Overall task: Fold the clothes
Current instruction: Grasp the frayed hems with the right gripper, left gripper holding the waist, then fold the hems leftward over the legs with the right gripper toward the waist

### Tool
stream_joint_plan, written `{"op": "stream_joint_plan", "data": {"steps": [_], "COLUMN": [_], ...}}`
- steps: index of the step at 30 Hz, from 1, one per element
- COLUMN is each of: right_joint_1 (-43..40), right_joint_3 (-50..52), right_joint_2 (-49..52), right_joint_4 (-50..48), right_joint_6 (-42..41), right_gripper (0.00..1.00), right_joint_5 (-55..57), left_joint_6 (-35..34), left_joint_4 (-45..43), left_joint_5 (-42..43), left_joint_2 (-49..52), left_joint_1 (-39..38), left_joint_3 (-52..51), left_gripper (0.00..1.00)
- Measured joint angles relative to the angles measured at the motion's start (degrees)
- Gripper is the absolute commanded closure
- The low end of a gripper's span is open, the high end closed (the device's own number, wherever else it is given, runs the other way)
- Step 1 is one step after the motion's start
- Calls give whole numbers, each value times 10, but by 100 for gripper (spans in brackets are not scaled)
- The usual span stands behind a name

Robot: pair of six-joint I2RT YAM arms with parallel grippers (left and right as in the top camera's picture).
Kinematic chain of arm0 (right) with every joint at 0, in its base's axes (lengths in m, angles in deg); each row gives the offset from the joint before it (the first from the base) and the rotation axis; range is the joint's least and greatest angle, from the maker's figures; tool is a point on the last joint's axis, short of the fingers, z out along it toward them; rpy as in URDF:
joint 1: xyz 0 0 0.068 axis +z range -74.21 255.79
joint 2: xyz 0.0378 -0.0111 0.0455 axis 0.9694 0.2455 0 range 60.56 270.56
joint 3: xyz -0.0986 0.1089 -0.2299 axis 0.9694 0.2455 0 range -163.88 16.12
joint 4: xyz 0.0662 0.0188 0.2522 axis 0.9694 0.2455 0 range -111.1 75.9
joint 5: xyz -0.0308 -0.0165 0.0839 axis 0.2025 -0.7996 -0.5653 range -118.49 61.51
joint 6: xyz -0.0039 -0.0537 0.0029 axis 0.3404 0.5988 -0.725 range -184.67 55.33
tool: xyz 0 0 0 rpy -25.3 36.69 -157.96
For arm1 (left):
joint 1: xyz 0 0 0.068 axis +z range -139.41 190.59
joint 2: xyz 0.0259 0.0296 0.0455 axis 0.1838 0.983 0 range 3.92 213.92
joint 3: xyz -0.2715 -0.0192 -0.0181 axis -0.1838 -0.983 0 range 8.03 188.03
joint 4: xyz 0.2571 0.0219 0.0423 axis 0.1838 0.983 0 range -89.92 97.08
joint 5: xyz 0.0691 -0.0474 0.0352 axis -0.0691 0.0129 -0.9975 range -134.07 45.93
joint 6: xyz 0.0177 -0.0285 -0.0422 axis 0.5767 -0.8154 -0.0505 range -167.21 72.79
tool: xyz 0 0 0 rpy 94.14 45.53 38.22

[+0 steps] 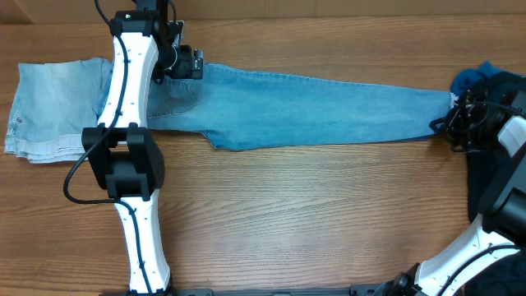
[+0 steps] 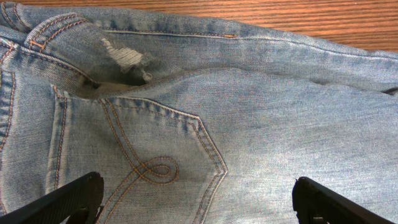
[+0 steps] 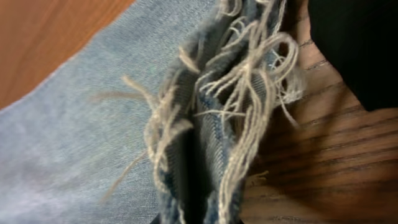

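jeans [image 1: 312, 107] were faded light-blue denim, soft, one long tapering strip flat across the wood-grain table [image 1: 312, 214], waist at 10 o'clock, hem [image 3: 236, 93] at 3. Back pocket [image 2: 143, 155] had tan looped stitching; hem was frayed into pale loose threads. Paler folded denim piece [image 1: 53, 111] lay at 9. Left gripper [image 2: 199, 202] hung wide open over the pocket; right gripper [image 1: 454, 123] was clamped on the frayed hem

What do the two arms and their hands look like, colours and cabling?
The left arm and right arm are white shells with black joint blocks. A thin black cable loops off the left elbow. The left hand and right hand are black; the left's fingers are flat matte bars. No markings legible.
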Motion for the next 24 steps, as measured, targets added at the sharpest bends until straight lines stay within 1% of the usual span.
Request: {"op": "stream_joint_plan", "data": {"steps": [4,9,12,18,24], "right_joint_1": [16,21,21,22,23], "right_joint_3": [-30,-112,-156,-202,-294], "right_joint_2": [2,3,3,3,7], "right_joint_4": [42,117,146,183,248], "right_joint_6": [1,17,37,62,67], "right_gripper": [96,96,96,96,96], "right_joint_5": [47,87,129,201,216], "left_joint_6": [0,-4,-32,-62,-62], "left_joint_4": [0,-15,-41,-41,-36], "left_joint_5": [0,-2,31,90,96], "left_joint_2": [0,0,0,0,-1], "left_joint_1": [0,0,0,0,0], "left_joint_3": [0,0,0,1,1], "left_gripper": [0,0,0,0,0]}}
